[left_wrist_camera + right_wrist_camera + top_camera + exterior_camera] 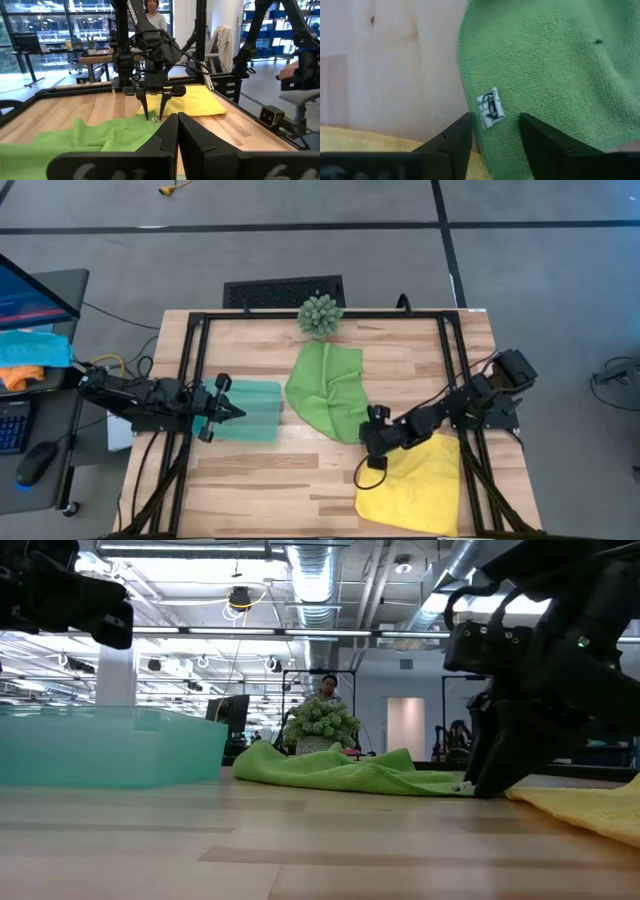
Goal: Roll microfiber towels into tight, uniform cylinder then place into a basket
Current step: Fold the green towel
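The right gripper (495, 131) is seen poised with jaws parted over the corner of the green towel (326, 388) nearest the yellow towel (415, 480), the small white care tag (490, 108) framed between the fingers; nothing is gripped yet. The green towel is spread loose and rumpled, w/ one end beside the spiky ball plant (320, 314) and the other edge meeting the yellow towel, which is draped flat toward the table's (270, 480) near right corner. The basket (248, 411) is set just beside the green towel, on the side away from the yellow one, and is seen empty. The left gripper (226, 412) is held clenched on nothing over the basket's rim. Judged soft, light, limp: the microfiber is likely to sag and bunch, not slip. A pinch at the hemmed corner by the tag is judged the best hold, approx. where the jaws are aimed.
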Controlling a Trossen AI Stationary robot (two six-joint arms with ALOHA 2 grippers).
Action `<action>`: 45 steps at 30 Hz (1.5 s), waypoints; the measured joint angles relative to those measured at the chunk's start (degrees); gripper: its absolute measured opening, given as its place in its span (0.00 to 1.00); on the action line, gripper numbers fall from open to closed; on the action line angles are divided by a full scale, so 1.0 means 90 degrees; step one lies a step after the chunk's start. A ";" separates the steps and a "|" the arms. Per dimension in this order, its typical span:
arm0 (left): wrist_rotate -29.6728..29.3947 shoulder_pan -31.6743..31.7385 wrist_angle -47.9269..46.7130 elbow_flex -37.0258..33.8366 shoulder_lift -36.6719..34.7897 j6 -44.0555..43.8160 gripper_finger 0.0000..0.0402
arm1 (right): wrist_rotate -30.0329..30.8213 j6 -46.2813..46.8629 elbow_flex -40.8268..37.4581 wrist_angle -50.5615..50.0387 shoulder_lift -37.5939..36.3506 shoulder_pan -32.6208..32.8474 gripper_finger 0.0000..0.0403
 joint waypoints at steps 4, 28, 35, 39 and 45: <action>-0.0002 -0.0002 0.0002 0.0000 -0.0002 0.0267 0.00 | -0.0065 0.0200 -0.0006 -0.0030 0.0002 -0.0080 0.35; -0.2006 0.0000 0.0569 0.0000 0.0002 0.0698 0.33 | -0.0011 0.0147 -0.0033 0.0394 0.0024 -0.0097 0.02; -0.2222 0.0003 0.1461 0.0036 0.0000 0.0583 0.42 | -0.0017 0.0108 -0.0032 0.0403 0.0024 -0.0097 0.04; -0.2245 0.0174 0.1581 0.0227 0.0196 0.0612 0.42 | -0.0023 0.0108 -0.0032 0.0412 0.0024 -0.0097 0.05; -0.1796 0.0577 0.1736 0.0658 0.1061 0.0441 0.42 | -0.0038 0.0106 -0.0034 0.0474 0.0024 -0.0120 0.02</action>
